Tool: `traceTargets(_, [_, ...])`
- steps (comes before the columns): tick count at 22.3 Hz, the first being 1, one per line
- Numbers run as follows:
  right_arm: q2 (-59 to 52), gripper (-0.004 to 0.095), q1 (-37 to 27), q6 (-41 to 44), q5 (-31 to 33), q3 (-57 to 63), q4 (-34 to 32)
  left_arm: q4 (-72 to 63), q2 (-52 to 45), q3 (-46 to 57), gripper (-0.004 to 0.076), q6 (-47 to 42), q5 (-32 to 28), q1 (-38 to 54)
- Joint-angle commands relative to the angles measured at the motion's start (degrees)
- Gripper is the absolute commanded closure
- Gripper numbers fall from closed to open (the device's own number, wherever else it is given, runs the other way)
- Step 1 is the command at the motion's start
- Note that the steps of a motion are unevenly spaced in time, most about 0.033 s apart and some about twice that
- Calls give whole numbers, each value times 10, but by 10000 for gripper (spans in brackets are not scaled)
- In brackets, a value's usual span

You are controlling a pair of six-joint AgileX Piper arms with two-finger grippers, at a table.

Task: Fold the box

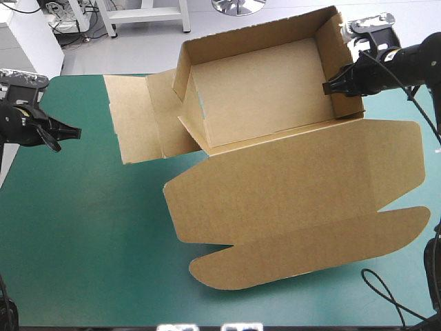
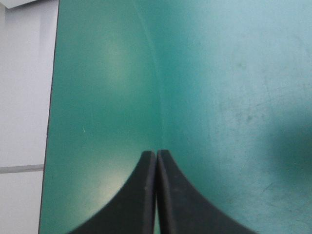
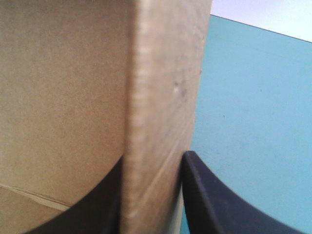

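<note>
Nothing to read here, honestly. Looked over the brown board of the box [image 1: 289, 186] and the teal-green cover [image 1: 83, 241] in all three views. No print, label, logo or number legible on either.

bright, even, w/ soft shadows
</note>
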Motion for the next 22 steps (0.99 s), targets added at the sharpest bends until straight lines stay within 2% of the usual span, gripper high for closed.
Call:
traceTargets(1, [-32, 927, -12, -6, 6, -19, 41, 23, -19, 47, 734, -19, -72, 1])
traceTargets(3, [-33, 927, -12, -6, 6, -18, 48, 28, -19, 118, 734, -65, -156, 1])
traceTargets(5, [-33, 927, -12, -6, 6, -18, 66, -5, -19, 170, 734, -74, -249, 1])
traceTargets(7, [-33, 927, -11, -9, 6, -18, 87, -45, -10, 201, 734, -74, -317, 0])
traceTargets(8, [-33, 927, -11, -9, 6, -18, 97, -65, -3, 207, 734, -74, -329, 0])
traceTargets(10, [-33, 927, -11, -12, 6, -18, 108, -132, 18, 207, 734, -45, -327, 0])
traceTargets(13, [-33, 927, -11, -12, 6, -18, 112, -265, 41, 207, 734, 50, -315, 0])
traceTargets(15, [-33, 927, -11, -12, 6, -18, 112, -425, 58, 207, 734, 170, -300, 0])
traceTargets(17, [-33, 927, -11, -15, 6, -18, 112, -530, 65, 207, 734, 268, -280, 0])
traceTargets(20, [-33, 927, -11, -16, 6, -18, 111, -733, 69, 207, 734, 420, -211, 0])
traceTargets(22, [-33, 927, -11, -17, 6, -18, 111, -808, 71, 207, 734, 468, -166, 0])
